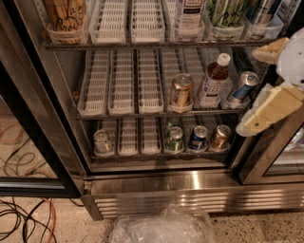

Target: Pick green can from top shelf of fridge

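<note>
Currently one green can (227,12) sits on the top shelf (142,45), the claw (248,91) (spread apart, empty) hanging lower right

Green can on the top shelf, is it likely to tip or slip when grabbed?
Green can looks tall and slim, so probably tippy. Its smooth metal may slip. The clear lane stop likely forces lifting. Pincer hangs open, lower right.

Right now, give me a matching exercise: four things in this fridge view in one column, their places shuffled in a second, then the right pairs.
1 green can
2 copper can
3 short green can
4 gripper

A bottom shelf
B right edge of the view, fingers open
C top shelf
D middle shelf

Pairs: 1-C, 2-D, 3-A, 4-B.
</note>
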{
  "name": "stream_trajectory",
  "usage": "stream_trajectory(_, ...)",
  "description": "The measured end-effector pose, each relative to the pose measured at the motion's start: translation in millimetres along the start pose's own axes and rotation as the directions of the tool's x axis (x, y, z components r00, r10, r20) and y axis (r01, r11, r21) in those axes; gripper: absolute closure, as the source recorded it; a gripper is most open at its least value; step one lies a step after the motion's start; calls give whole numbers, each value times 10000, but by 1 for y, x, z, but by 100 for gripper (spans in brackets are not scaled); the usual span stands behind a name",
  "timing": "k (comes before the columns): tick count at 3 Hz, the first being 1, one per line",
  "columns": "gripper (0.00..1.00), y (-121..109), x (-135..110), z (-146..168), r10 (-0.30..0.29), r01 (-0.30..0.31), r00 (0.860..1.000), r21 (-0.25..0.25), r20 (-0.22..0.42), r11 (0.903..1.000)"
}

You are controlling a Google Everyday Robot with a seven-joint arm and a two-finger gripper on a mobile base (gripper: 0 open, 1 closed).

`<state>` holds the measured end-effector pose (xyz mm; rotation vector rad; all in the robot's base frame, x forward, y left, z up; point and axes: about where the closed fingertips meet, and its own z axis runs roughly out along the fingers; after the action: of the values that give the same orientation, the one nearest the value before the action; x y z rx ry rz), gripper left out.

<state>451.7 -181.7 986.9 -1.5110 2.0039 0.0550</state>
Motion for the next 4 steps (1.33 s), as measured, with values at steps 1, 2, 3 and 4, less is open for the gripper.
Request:
stream_trajectory(1,0,-9,-9,-2,-37,24,9995,409,303,9992)
stream_trajectory(2,0,-6,-10,-2,94,-114,9985,352,547,9993)
stream_trajectory(3,0,-2,-29,2,1204,-1305,9795,536,1612,9900)
stream_trajectory(4,0,-15,-67,6,2569,-2956,9115,774,3213,9522)
